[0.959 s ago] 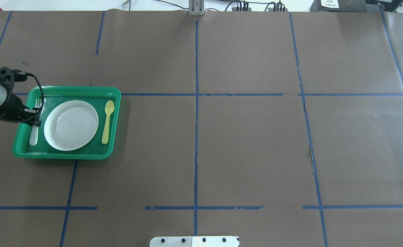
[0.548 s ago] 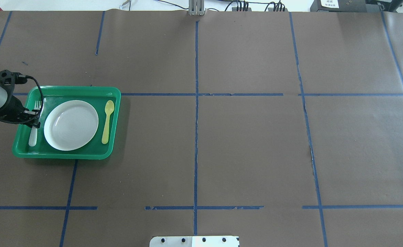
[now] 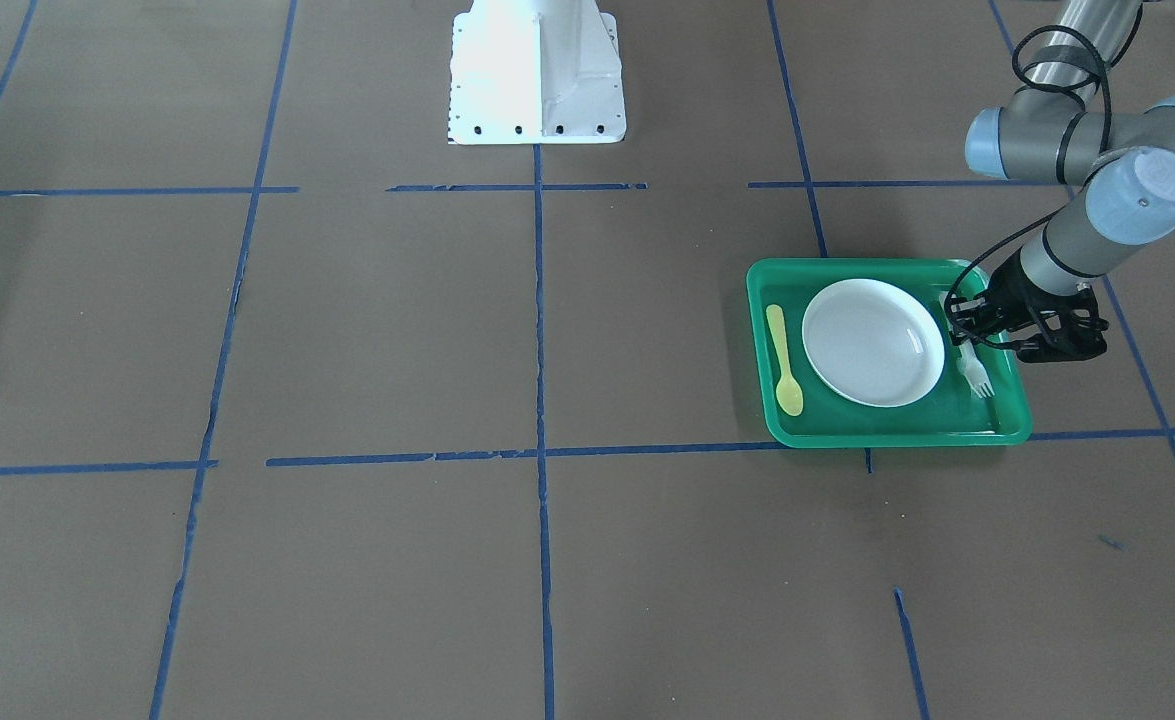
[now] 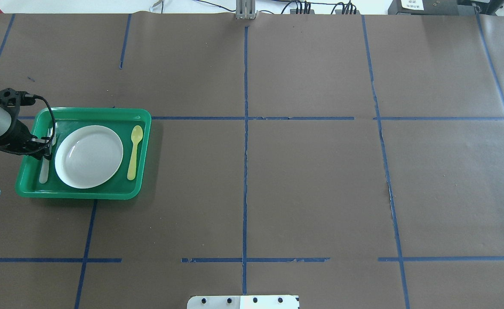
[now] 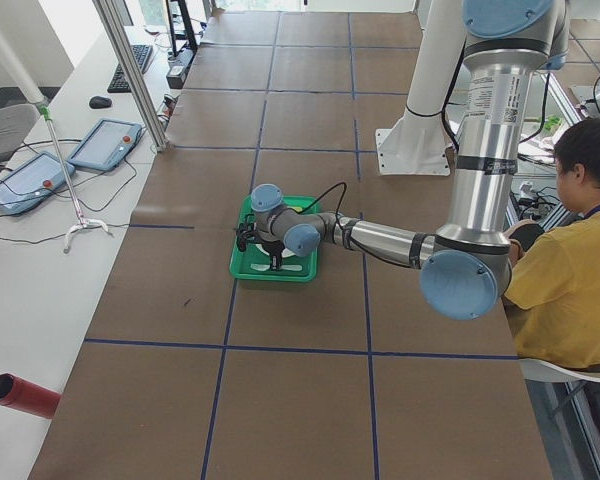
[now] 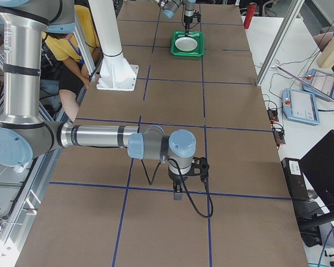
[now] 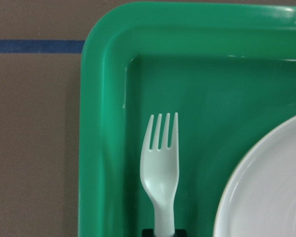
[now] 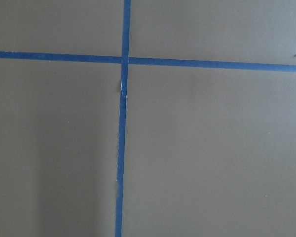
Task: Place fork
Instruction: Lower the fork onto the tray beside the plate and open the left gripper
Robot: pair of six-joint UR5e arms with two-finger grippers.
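Fork (image 7: 160, 168) is lying flat on the floor of the tray (image 4: 84, 112), in the narrow lane at 9 o'clock of the plate (image 4: 89, 156), between plate rim and tray wall. It is touching neither, as far as the wrist view is showing. Spoon (image 4: 134, 150) is lying at 3 o'clock of the plate, well apart from the work.

Long axis: in the overhead view the fork is running 12 to 6, tines at 12, handle end at 6, roughly parallel to the tray wall beside it.

Left gripper (image 3: 964, 340) is reaching in from 9 o'clock and sitting right over the fork's middle, fingers straddling the neck. In the wrist view the handle is running out at 6 o'clock between two dark finger ends. Whether they are pinching the handle or standing just off it, I cannot tell.

Right gripper (image 6: 178, 194) is hanging over bare table far off toward 3 o'clock. Its camera is showing only tape lines, and its fingers cannot be read.

Judgement: the left arm is the only one in play. The fork is looking as good as placed. What remains is likely letting go and lifting straight up, since any drift toward 3 o'clock would be nudging the plate rim.
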